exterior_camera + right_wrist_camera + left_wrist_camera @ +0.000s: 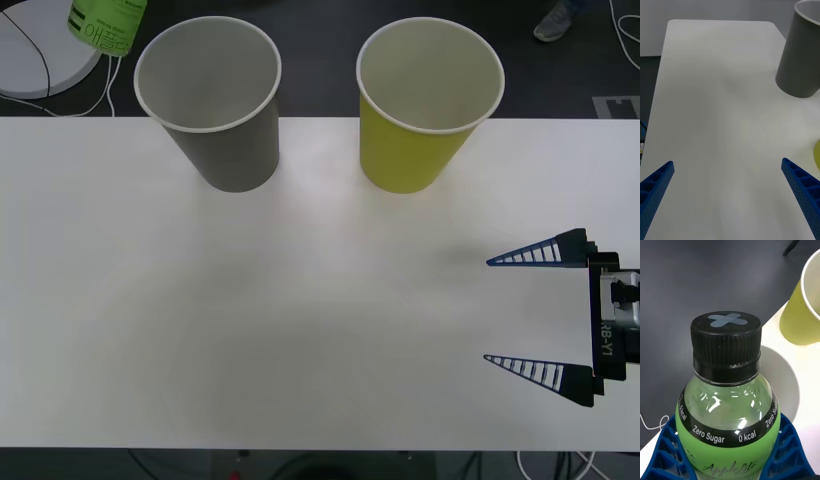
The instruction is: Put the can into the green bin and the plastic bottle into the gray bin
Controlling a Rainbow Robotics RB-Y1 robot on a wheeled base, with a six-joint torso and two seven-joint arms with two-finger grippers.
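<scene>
Left tool (730, 461) pinches the bottle (728, 405), raised beside the gray bin (208, 100); centre it over the rim before release (right tool (540, 315) spread, idle).

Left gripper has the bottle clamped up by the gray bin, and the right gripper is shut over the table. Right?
Not quite: the right gripper is open, its fingers spread wide over the bare table, as the front view shows. The rest holds: the left gripper clamps the plastic bottle, which the front view shows beside the gray bin.
</scene>
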